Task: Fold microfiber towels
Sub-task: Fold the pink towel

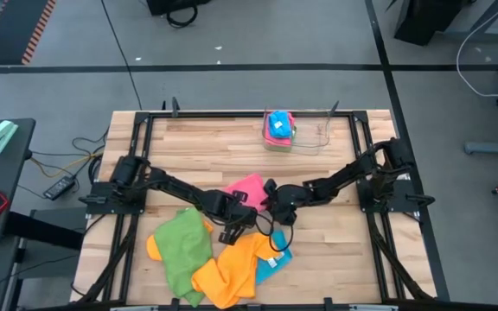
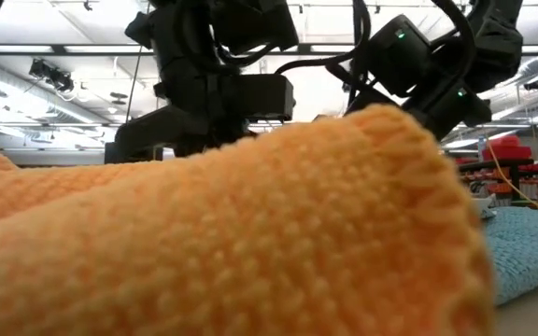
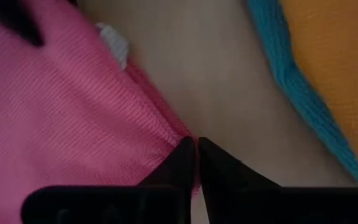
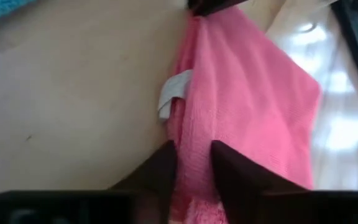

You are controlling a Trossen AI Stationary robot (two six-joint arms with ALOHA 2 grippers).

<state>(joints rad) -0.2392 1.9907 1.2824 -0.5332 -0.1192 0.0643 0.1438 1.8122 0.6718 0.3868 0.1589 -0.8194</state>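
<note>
both end effectors pinch the pink towel (image 4: pixel 241 93) on the counter (image 1: pixel 335 233): left end effector (image 3: pixel 196 163) clamped on a corner, right end effector (image 4: pixel 194 163) closing on an edge.

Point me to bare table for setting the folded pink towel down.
Free: the far-left boards between the left arm and the clear tray, and the near-right boards right of the blue towel. Crowded: near-left, where the green towel and orange towel pile up.
</note>
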